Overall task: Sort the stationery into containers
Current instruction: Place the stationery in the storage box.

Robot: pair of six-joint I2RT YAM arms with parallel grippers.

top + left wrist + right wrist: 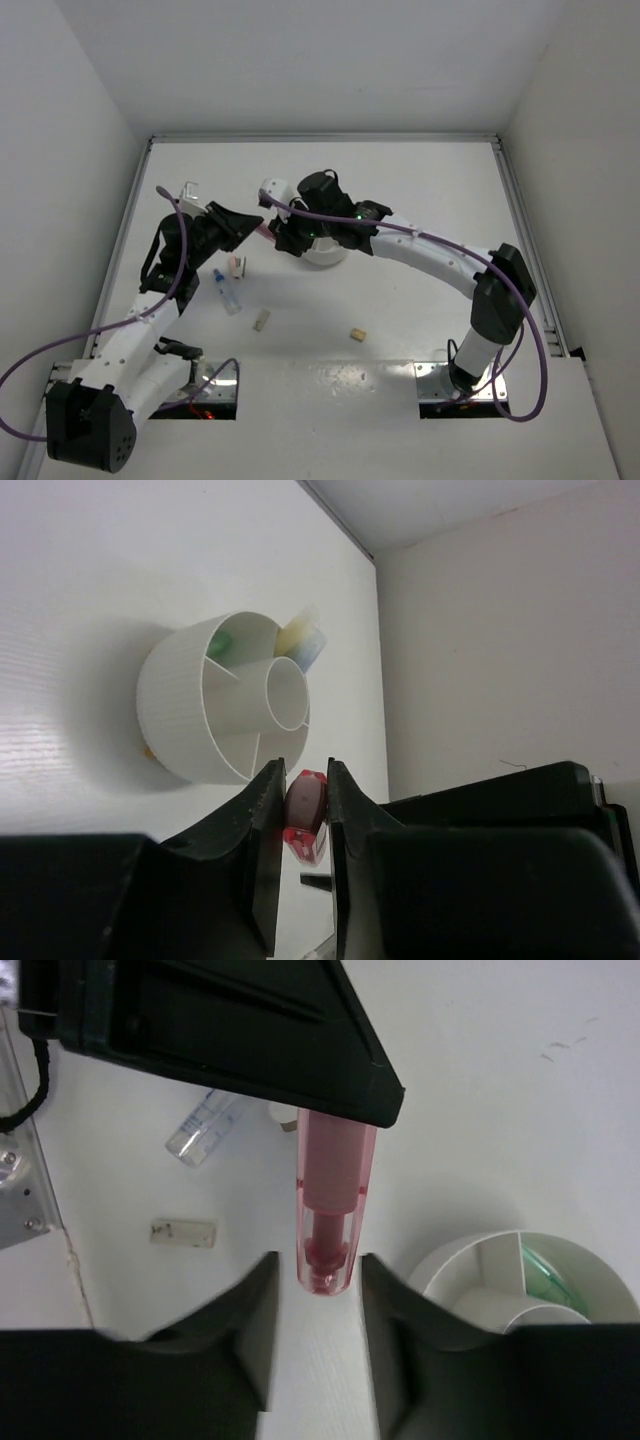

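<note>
Hanging in the air near the bowl (470, 1260), the pink marker (330, 1200) is clamped at one end by the left jaws. Its free end pokes between the right jaws, which stand apart on either side of it, seemingly without touching. It looks like a light, stiff thing with a smooth, glossy plastic barrel, so it is likely slippery and apt to swivel if pinched only at the tip. A better hold is probably further up the straight barrel, squarely across it, with a modest squeeze. The bowl has a green stick (545, 1270) in one compartment. A clear tube (205, 1125) and a tan eraser (183, 1232) lie on the table (480, 1080), apart from the bowl.
</note>
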